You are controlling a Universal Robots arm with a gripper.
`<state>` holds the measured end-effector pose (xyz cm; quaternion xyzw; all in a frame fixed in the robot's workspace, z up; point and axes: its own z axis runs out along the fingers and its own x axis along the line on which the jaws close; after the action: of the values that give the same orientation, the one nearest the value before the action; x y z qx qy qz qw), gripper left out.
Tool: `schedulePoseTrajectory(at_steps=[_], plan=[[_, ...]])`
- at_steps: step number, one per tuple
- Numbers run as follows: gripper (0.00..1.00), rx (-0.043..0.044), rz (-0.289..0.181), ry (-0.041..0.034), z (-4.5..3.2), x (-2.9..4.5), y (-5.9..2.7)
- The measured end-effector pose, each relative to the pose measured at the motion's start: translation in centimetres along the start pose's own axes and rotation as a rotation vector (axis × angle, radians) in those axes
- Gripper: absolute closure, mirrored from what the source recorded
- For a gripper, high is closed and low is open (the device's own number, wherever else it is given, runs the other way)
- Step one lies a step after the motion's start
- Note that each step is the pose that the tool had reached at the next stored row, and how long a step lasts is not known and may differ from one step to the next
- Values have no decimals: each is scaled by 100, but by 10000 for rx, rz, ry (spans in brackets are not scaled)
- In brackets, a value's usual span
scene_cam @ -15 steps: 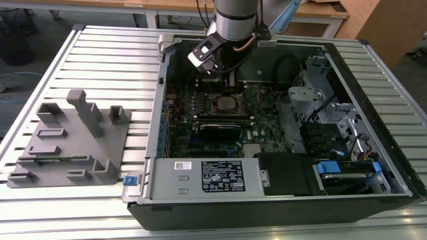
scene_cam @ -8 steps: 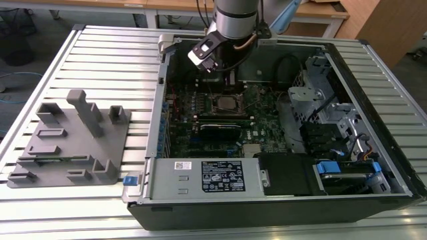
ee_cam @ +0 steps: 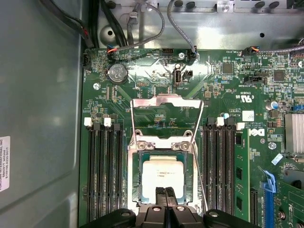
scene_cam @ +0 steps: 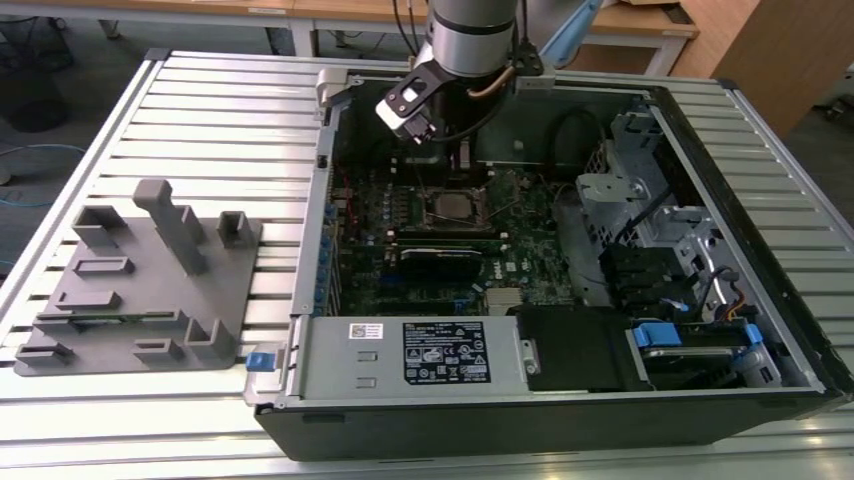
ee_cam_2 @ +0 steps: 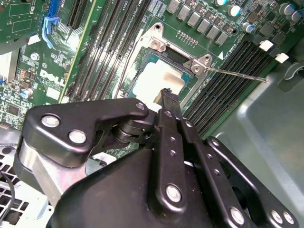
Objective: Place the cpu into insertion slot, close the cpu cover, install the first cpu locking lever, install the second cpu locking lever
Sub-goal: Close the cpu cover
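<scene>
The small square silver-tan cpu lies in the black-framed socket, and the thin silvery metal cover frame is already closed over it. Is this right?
Not quite. The cpu does lie in the black-framed socket, but the silvery cover frame is open, swung back from the socket, as the first wrist view shows.

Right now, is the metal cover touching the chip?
Apart. In the first wrist view the cover stands swung back on its hinge, clear of the bare chip.
</scene>
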<state>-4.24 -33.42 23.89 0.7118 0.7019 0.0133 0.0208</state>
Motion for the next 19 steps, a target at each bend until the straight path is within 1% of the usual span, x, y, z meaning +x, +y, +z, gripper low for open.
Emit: schedulePoseTrajectory(at_steps=[19], plan=[[89, 0, 0, 0, -26, 0, 1]])
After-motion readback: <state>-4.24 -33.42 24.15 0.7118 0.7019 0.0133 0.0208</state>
